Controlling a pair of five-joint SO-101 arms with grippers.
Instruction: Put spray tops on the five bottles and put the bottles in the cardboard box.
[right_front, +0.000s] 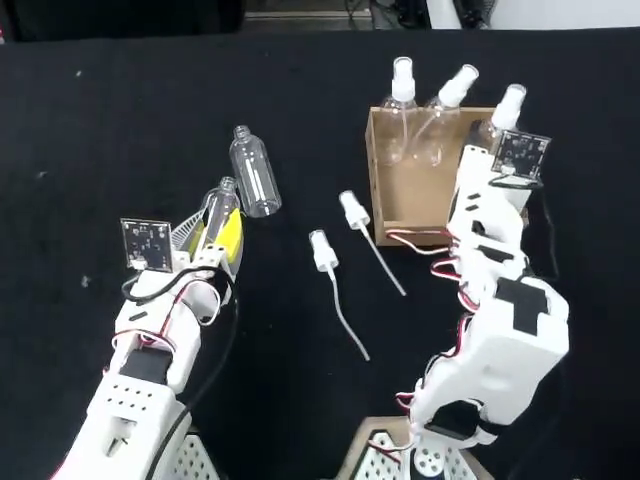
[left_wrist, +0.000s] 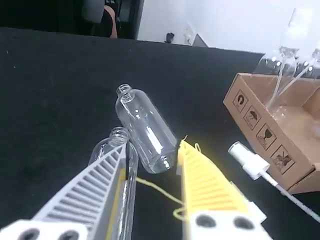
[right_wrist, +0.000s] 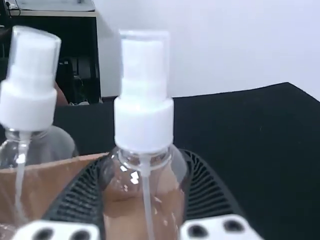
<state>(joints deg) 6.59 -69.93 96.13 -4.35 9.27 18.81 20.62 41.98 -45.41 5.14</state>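
The held bottle (right_wrist: 144, 125) stands upright at the far right corner of the cardboard box (right_front: 373, 170), spray top up. The right hand (right_wrist: 145, 172) has its black fingers (right_wrist: 82, 187) closed on the bottle's body from both sides. The arm hides the bottle's base, so I cannot tell whether it rests on the box floor. Along the box's far wall lean the middle bottle (right_front: 447, 105) and the corner bottle (right_front: 401, 100), both capped.

Just left of the box, two loose spray tops lie on the black surface (right_front: 120, 120). The nearer top (right_front: 352, 208) and the farther top (right_front: 323, 248) have their heads away from the arms and their tubes trailing back. Well left of the box lies an open bottle (right_front: 255, 175), its neck pointing away. Beside it, a second open bottle (left_wrist: 119, 137) lies against the grey finger (left_wrist: 100, 180) of the partly open left hand (left_wrist: 150, 150). A gap separates it from the yellow finger (left_wrist: 202, 185). The surface runs wide beyond the bottles.
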